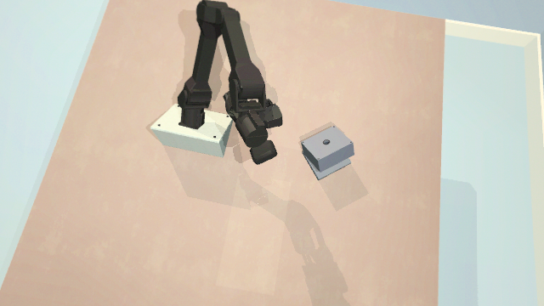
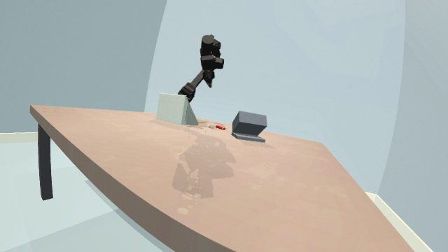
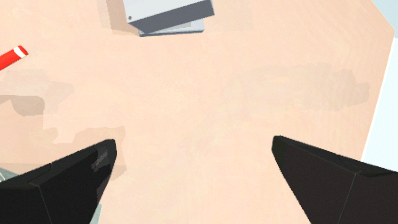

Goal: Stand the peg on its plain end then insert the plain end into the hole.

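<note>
The gripper (image 3: 192,165) is wide open with nothing in it, high above the table (image 2: 280,196). The red peg (image 3: 12,57) with its white band lies flat on the table, at about ten o'clock in the wrist view. The gray panel (image 3: 165,12) sits near twelve o'clock, apart from the peg.

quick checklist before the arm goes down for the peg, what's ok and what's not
1. Gripper open, nothing between the fingers: ok.
2. Peg lying on the table, not yet stood up: ok.
3. Peg centred between the fingers: not ok; in the wrist view it sits at the far left edge.
4. Gripper low enough to grasp: not ok, high above the table.
5. Panel hole unblocked: ok.
6. Peg visible in top view: not ok, arm covers it.
</note>
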Robot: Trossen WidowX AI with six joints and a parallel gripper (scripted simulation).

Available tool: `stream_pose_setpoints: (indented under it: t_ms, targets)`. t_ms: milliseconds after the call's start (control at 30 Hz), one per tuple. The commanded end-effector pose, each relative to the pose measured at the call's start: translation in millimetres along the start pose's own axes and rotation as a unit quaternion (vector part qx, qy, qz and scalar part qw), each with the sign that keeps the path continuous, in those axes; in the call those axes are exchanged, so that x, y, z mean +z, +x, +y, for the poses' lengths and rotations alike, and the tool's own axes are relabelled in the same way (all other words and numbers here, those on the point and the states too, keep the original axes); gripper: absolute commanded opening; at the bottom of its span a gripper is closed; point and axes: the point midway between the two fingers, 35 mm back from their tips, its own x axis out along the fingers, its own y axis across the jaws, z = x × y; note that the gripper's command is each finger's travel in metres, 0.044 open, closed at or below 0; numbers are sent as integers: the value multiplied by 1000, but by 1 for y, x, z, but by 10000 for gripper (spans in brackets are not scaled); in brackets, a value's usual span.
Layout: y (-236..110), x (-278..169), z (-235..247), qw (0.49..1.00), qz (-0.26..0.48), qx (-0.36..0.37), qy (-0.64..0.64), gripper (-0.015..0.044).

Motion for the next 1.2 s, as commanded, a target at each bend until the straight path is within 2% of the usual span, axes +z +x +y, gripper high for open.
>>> stream_pose_setpoints:
  t_ms: [0, 533, 1167]
  targets:
    - [10, 8, 10, 998, 5, 14, -60, 440]
    - [45, 42, 52, 943, 19, 65, -325, 440]
    - [80, 67, 110, 794, 7, 128, -594, 440]
